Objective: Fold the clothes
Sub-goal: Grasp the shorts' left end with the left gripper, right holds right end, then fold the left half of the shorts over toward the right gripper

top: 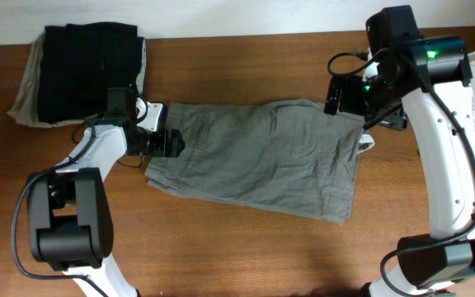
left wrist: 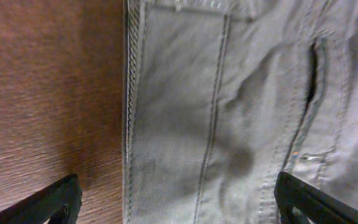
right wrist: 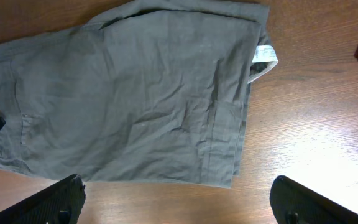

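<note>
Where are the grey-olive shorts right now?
In the overhead view the shorts lie spread across the middle of the table, the left pincer over their left edge, and a black garment sits at the far left corner.

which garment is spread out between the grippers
The grey-olive cotton shorts mid-table; the black fabric garment sits folded on a beige garment, off to the side.

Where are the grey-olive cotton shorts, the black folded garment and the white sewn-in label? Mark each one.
Grey-olive cotton shorts (top: 262, 157): overhead view, middle of the fabric.
Black folded garment (top: 85, 70): overhead view, its centre.
White sewn-in label (right wrist: 263, 57): right wrist view, the exposed tab.
</note>
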Tool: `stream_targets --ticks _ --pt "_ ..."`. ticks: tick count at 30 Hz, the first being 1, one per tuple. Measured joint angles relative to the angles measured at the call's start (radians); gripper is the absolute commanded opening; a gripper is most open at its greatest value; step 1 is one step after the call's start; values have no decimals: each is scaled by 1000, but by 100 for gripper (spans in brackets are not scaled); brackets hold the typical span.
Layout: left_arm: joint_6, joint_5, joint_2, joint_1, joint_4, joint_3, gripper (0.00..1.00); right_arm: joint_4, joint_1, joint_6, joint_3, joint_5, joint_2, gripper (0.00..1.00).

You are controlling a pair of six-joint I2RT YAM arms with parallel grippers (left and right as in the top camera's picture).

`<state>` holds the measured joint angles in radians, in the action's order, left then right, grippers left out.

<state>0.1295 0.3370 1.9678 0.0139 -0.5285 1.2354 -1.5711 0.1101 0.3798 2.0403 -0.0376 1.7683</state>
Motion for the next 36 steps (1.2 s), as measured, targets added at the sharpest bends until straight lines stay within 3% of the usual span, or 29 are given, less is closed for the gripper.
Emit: stream_targets --ticks 2,6,7,9,13,19,24,29,30,36 --pt "10 -1 6 0 -11 9 77 0 0 0 0 0 0 99" --pt "24 10 23 0 -58 28 76 0 0 -2 0 0 0 99" --pt "31 20 26 -1 -77 34 70 0 0 -2 0 0 0 99" --pt "39 37 29 -10 -106 40 39 0 0 -3 0 0 0 99" --pt "37 58 44 -40 -153 40 1 -1 0 -3 0 0 0 99" --pt "25 86 53 -51 -163 39 1 -8 0 -3 -22 0 0 99" --pt "-74 81 53 -38 -163 39 1 19 0 -3 -130 0 0 98" --pt "-190 86 53 77 -194 38 1 164 0 -10 -328 -17 2 45" --pt "-203 85 53 105 -202 38 1 204 0 -13 -378 -28 3 39" --pt "-237 86 53 200 -271 39 1 477 0 -14 -644 -112 6 34"
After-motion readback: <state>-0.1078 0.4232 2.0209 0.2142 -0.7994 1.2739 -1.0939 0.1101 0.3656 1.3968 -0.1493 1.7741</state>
